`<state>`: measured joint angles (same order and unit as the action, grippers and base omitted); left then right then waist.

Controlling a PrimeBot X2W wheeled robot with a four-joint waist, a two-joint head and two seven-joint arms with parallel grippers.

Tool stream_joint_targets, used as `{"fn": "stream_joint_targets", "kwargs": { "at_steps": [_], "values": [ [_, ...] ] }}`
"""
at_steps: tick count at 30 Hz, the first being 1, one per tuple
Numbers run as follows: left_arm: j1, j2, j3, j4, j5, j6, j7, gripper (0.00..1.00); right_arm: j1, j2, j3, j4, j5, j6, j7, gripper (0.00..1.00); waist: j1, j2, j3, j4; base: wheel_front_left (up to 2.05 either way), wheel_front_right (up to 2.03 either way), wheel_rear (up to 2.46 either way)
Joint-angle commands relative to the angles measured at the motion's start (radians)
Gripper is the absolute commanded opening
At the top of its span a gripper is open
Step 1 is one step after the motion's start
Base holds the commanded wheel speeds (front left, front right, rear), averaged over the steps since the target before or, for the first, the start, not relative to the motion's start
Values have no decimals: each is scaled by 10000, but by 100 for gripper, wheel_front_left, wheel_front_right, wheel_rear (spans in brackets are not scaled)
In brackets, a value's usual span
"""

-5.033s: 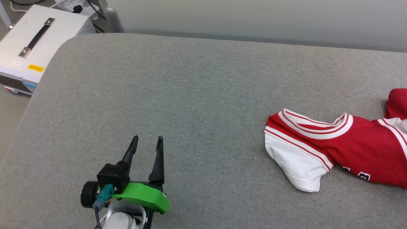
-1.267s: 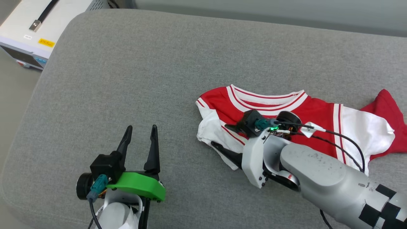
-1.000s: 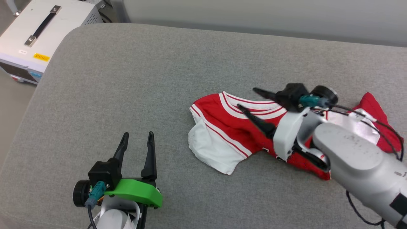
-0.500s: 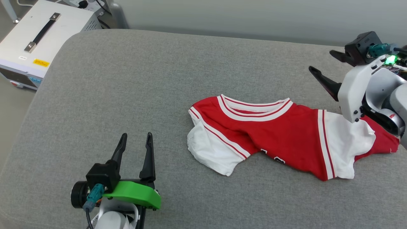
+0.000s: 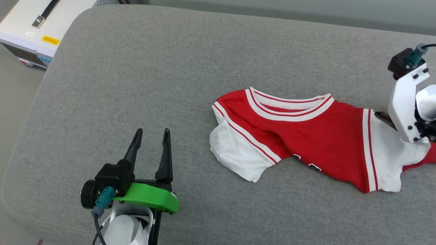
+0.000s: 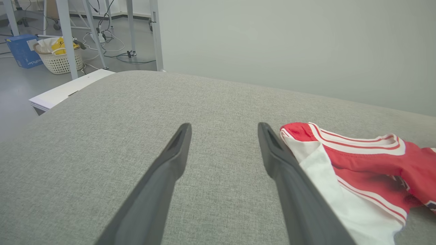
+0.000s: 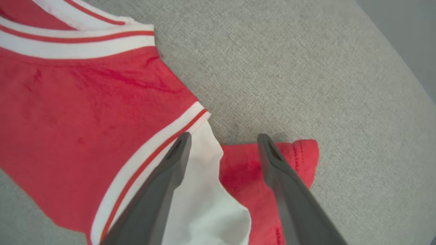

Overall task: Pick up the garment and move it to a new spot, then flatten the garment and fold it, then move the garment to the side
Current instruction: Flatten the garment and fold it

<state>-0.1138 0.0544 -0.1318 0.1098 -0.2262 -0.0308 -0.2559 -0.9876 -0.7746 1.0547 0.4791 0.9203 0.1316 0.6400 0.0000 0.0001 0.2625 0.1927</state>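
**A:** Head view first: where is the garment (image 5: pixel 306 136) lying?

**B:** It is lying rumpled across the right half of the grey cushion (image 5: pixel 136 68), collar facing away. One white sleeve is sticking out toward the left gripper (image 5: pixel 153 132), which is waiting well apart, jaws spread and carrying nothing.

**A:** Left wrist view?

**B:** Those jaws are standing wide over bare cushion, and the near sleeve is showing just past one finger, not between the two.

**A:** Right wrist view?

**B:** The right gripper (image 7: pixel 223 136) is hanging over the garment's right-hand end, jaws released. They are straddling a white sleeve and a red corner, and nothing is being pinched.

**A:** Progress?

**B:** I am judging it early. The shirt is not lying flat and no fold is showing, so flattening, folding and moving aside are all remaining.
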Motion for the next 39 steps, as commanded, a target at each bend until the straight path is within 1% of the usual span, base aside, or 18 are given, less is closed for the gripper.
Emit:
{"fn": "stream_joint_targets", "kwargs": {
  "at_steps": [1,3,6,11,12,13,15,21,24,27,28,29,33,35,39],
  "values": [
    [-228,-41,-56,-73,-82,55,-59,100,-18,125,78,196,67,-9,53,100,0,-1,392,253,0,0,0],
    [-339,-41,-93,-84,-118,82,-59,100,96,260,207,471,70,-9,58,100,0,-1,536,324,0,0,0],
    [-446,-41,-85,-89,-150,118,-59,100,310,376,732,826,-126,-9,167,100,0,-1,660,358,0,0,0],
    [-497,-41,-48,-45,-178,153,-59,100,619,579,970,1107,328,-9,65,100,0,-1,674,312,0,0,0],
    [-487,-41,-17,-32,-175,159,-59,100,599,600,988,1064,369,-9,-104,25,0,-1,643,271,0,0,0],
    [-480,-41,3,-16,-168,161,-59,100,577,614,967,1042,410,-9,-281,0,0,-1,598,236,0,0,0],
    [-455,-41,50,18,-143,149,-59,100,503,621,940,936,451,-9,-695,0,0,-1,461,142,0,0,0],
    [-250,-41,175,63,-65,125,-59,100,318,394,644,264,147,-9,-2768,0,0,-1,-132,-121,0,0,0],
    [-35,-41,265,66,-3,140,-59,100,503,129,274,-318,26,-9,-3727,0,0,-1,-464,-285,0,0,0],
    [181,-41,368,35,46,165,-59,100,874,-251,-215,-920,-190,-9,-4319,0,0,-1,-689,-457,0,0,0],
    [255,-41,403,16,62,172,-59,100,1055,-425,-461,-1170,-277,-9,-4465,0,0,-1,-749,-521,0,0,0],
    [374,-41,455,-12,97,166,-59,100,1435,-753,-999,-1625,-435,-9,-4615,0,0,-1,-831,-635,0,0,0],
    [530,-41,552,-70,150,152,-59,100,2209,-1366,-2391,-2430,-843,-9,-4646,0,0,-1,-887,-861,0,0,0],
    [579,-41,580,-82,174,124,-59,100,2615,-1553,-3211,-2817,-1149,-9,-4478,0,0,-1,-913,-958,0,0,0],
    [617,-41,577,-86,199,86,-59,100,3529,-1703,-4997,-3572,-1619,-9,-3887,0,0,-1,-921,-1081,0,0,0]
  ]
}}
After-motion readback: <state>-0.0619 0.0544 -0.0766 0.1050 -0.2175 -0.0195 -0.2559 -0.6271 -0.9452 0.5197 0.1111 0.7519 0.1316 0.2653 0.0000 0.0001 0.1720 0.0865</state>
